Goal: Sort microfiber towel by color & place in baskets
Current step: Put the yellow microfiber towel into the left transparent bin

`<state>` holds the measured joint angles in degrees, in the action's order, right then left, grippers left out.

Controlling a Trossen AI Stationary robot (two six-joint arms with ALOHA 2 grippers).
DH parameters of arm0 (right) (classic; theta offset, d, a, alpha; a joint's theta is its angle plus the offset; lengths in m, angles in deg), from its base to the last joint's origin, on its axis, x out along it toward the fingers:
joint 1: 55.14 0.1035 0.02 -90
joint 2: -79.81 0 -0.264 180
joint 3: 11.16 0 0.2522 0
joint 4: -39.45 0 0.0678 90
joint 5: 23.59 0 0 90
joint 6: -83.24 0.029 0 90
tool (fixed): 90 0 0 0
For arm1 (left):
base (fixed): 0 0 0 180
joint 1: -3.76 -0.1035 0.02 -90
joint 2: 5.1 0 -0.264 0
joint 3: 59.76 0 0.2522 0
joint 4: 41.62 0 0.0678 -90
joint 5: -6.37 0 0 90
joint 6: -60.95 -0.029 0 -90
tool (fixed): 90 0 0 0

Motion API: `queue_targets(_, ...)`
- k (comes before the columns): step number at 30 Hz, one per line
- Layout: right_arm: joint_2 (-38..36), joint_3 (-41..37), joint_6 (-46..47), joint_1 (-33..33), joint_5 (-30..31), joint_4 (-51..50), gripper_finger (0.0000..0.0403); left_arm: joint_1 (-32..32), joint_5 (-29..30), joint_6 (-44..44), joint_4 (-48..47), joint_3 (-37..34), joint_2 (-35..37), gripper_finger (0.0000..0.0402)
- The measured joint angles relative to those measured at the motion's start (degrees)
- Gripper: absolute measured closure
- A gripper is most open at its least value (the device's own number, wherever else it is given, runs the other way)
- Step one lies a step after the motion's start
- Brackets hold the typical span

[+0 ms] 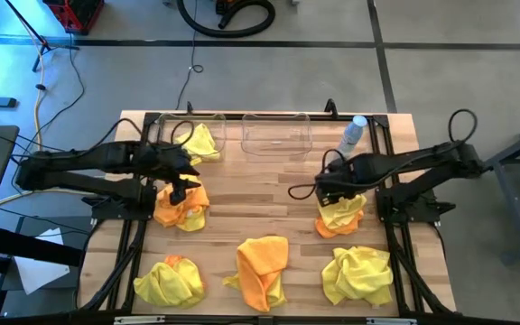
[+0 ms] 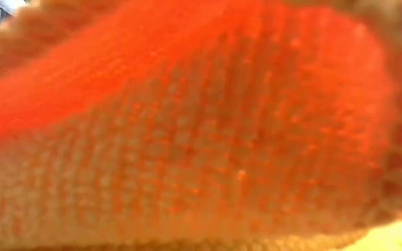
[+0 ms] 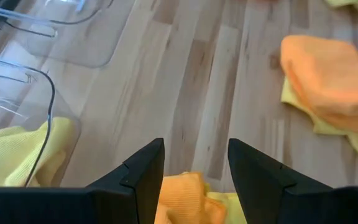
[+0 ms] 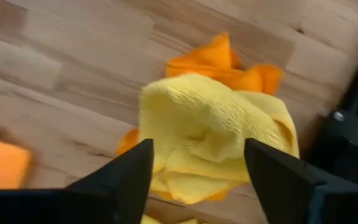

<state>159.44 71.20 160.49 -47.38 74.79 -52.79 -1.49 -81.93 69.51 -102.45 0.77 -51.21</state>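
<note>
The left gripper (image 1: pixel 181 191), fingers apart, hovers over an orange-yellow towel (image 1: pixel 182 209) just in front of the left basket (image 1: pixel 213 144), which holds a yellow towel (image 1: pixel 202 142). The right gripper (image 4: pixel 194 171), fingers apart, hovers above a yellow towel (image 4: pixel 210 134) lying on an orange one (image 4: pixel 219 62).

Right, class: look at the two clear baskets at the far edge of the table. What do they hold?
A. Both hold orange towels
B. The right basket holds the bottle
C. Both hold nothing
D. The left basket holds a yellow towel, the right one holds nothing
D: in the high view a yellow towel lies in the left basket, while the right basket shows only bare plastic.
</note>
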Motion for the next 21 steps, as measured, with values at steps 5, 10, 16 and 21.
queue_targets(5, 4.72, 0.0, -0.74, 0.08, -0.57, -4.14, 0.0116, 0.08, -0.04, 2.32, 0.28, 0.0, 2.07, 0.0237)
queue_targets(10, 6.14, -2.26, -7.4, -1.49, 0.43, -1.54, 0.012, 0.08, -0.04, 4.83, 0.26, 0.0, 2.12, 0.0237)
queue_targets(16, 2.27, -14.89, -11.25, -2.9, -2.59, 10.17, 0.0142, 0.08, -0.04, 7.63, 0.35, 0.0, 2.12, 0.0237)
queue_targets(21, 0.18, -20.97, -12.78, -2.87, -2.47, 15.16, 0.0207, 0.08, -0.02, 8.81, 0.57, 0.0, 1.88, 0.0237)
